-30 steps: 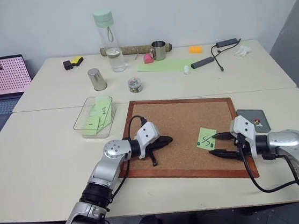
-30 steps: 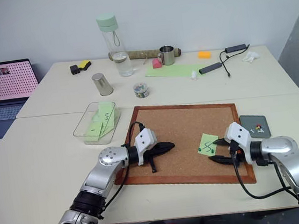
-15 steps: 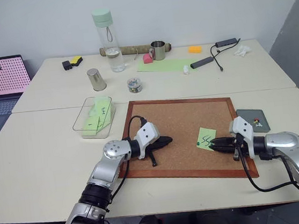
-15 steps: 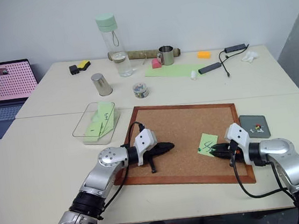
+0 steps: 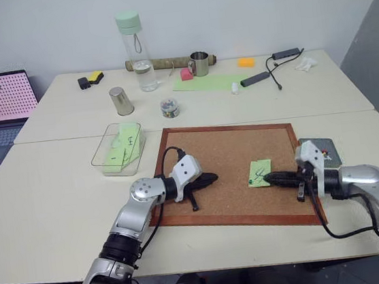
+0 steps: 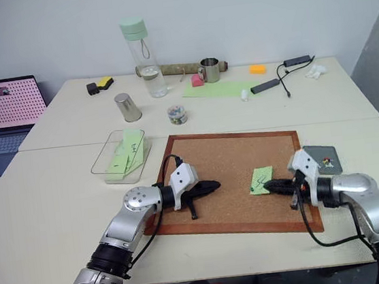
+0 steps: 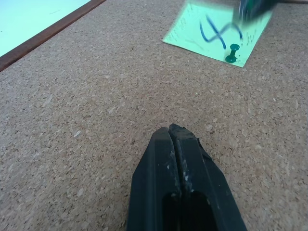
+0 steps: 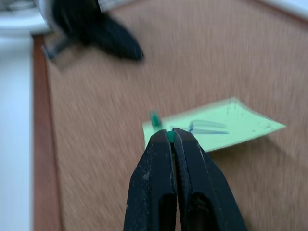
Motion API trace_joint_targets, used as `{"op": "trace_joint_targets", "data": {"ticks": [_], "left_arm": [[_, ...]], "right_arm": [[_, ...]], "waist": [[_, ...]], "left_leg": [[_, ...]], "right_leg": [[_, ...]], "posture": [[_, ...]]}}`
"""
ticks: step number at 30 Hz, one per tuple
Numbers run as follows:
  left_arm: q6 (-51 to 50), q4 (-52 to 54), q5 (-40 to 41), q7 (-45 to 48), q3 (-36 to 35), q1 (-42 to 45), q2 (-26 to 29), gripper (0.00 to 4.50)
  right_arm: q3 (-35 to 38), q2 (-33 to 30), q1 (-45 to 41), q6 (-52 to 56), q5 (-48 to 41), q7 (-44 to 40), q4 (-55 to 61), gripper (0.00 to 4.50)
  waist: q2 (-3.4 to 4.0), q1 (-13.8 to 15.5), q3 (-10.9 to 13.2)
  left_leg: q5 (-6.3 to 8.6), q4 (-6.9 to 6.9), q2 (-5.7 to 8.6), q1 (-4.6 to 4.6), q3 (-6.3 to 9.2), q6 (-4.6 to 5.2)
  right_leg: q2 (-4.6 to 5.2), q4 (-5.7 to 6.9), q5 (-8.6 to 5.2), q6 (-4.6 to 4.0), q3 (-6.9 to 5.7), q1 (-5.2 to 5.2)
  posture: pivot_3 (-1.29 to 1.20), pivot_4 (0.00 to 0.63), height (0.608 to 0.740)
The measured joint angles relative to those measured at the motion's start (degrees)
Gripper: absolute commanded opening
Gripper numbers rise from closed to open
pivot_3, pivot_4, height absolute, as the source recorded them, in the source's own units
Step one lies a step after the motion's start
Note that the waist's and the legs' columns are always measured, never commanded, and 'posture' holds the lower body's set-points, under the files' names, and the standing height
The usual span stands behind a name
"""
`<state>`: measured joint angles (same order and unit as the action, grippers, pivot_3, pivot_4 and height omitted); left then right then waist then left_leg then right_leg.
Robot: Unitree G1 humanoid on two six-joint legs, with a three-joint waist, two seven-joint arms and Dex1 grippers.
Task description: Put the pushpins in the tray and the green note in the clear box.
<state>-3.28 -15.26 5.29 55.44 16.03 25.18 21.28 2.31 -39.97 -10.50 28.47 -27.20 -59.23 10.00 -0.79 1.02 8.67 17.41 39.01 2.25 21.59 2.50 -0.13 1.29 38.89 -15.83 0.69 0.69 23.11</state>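
The green note [image 5: 260, 173] marked "55" lies on the corkboard [image 5: 224, 148], right of centre. One dark green pushpin [image 7: 232, 52] stands in its corner. My right gripper [image 5: 267, 176] hovers at the note's near edge, shut on another green pushpin [image 8: 170, 136] whose head peeks out between the tips. The dark-grey tray [image 5: 328, 145] sits off the board's right edge, behind my right wrist, with a red pushpin [image 5: 325, 153] in it. My left gripper [image 5: 214, 177] is shut on nothing and rests low over the board's left half. The clear box [image 5: 103, 155] stands left of the board and holds other green notes.
On the far table are a small jar of mixed pins [image 5: 170, 107], a steel cup [image 5: 122, 101], a water bottle [image 5: 135, 52], a mug [image 5: 199, 63] and a long pale-green sheet [image 5: 210, 83]. A laptop [image 5: 0, 102] sits at far left. Cables lie at back right.
My right gripper went from open around the note's near edge to shut, then rose slightly with a green pin in its tips. The left arm stayed still.
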Motion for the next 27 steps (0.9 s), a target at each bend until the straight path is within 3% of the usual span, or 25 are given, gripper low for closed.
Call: {"op": "trace_joint_targets", "data": {"ticks": [11,19,27], "left_arm": [[-0.03,0.10,-0.01,0.02,-0.02,-0.09,0.01,0.00],[-0.05,0.65,-0.04,-0.22,-0.14,-0.63,0.05,0.00],[-0.14,1.13,-0.06,-0.46,-0.15,-0.97,0.05,0.00]], "right_arm": [[6.30,-1.21,-0.41,5.65,-3.99,4.59,0.16,0.04],[10.33,-5.53,-5.28,4.13,4.76,13.86,-15.79,0.04],[7.59,-5.93,-6.71,2.33,10.75,16.50,-23.18,1.69]], "waist": [[-0.01,0.00,0.00],[0.01,-0.08,-0.02],[0.02,-0.10,-0.02]], "left_leg": [[0.00,-0.01,0.00,0.01,-0.01,0.00],[0.00,-0.03,0.00,-0.01,-0.07,0.00],[0.00,-0.04,0.00,-0.01,-0.13,0.01]], "right_leg": [[0.00,-0.02,0.00,0.00,0.01,0.00],[0.00,0.00,0.00,0.00,0.04,0.00],[0.00,-0.01,0.00,0.00,0.09,0.00]], "posture": [[0.00,0.150,0.740],[0.00,0.150,0.740],[0.00,0.150,0.740]]}}
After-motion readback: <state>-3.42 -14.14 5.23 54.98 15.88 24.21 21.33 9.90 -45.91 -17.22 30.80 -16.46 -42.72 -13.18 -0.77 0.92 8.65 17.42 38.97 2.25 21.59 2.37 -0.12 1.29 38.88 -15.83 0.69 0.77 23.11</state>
